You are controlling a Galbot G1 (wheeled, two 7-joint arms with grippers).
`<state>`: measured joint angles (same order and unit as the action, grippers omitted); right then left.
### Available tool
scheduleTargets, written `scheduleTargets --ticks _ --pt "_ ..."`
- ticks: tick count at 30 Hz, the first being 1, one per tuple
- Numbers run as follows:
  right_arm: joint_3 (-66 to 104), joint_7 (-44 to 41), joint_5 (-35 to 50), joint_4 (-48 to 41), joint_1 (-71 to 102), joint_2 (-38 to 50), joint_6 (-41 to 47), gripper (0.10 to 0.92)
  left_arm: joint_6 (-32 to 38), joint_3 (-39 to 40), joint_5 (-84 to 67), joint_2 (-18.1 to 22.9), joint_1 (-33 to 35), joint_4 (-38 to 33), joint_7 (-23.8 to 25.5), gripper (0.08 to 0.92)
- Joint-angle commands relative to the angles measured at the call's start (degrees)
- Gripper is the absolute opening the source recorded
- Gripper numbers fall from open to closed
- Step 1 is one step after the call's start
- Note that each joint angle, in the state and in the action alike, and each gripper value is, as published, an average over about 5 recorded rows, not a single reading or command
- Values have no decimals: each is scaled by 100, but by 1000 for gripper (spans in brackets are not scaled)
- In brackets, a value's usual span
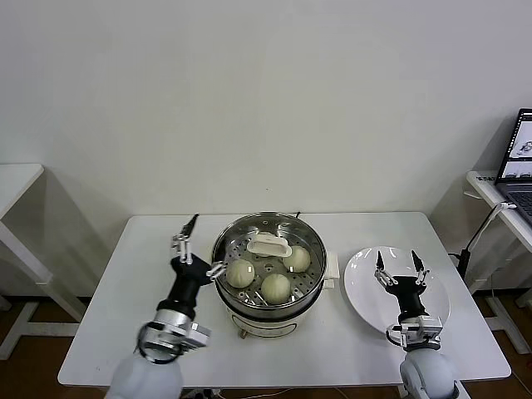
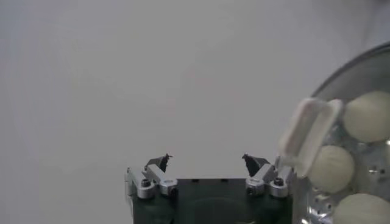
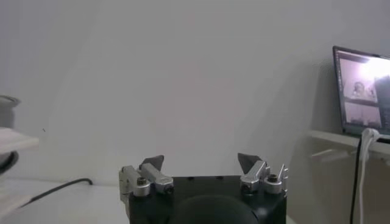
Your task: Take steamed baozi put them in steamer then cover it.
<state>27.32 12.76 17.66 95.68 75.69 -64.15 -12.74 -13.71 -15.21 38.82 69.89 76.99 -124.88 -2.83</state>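
The steel steamer (image 1: 233,304) stands mid-table with the clear glass cover on it; the cover's cream handle (image 1: 270,246) sits at its centre. Three cream-white baozi (image 1: 276,287) show through the glass on the perforated tray; a fourth is hidden. My left gripper (image 1: 204,246) is open and empty just left of the steamer's rim. In the left wrist view my left gripper (image 2: 207,158) is beside the handle (image 2: 308,137) and the baozi (image 2: 331,167). My right gripper (image 1: 397,264) is open and empty above the white plate (image 1: 436,303); it also shows in the right wrist view (image 3: 201,159).
The white plate is bare. A laptop (image 1: 519,154) stands on a side desk at the far right, also seen in the right wrist view (image 3: 362,91). Another white table (image 1: 17,179) is at the far left. A power cord runs behind the steamer.
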Motion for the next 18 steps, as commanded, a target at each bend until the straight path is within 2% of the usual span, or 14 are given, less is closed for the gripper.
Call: scheduleTargets --ticks 1,7,18 --pt "20 -64 322 246 246 -9 206 823 2714 -1998 -3587 379 414 1678 -512 823" --pt "36 -82 323 255 360 -88 186 823 3195 -2106 -3949 386 672 1766 -144 823" --pt "35 -171 327 230 369 -181 192 823 3187 -2076 -3923 411 719 1815 -35 823"
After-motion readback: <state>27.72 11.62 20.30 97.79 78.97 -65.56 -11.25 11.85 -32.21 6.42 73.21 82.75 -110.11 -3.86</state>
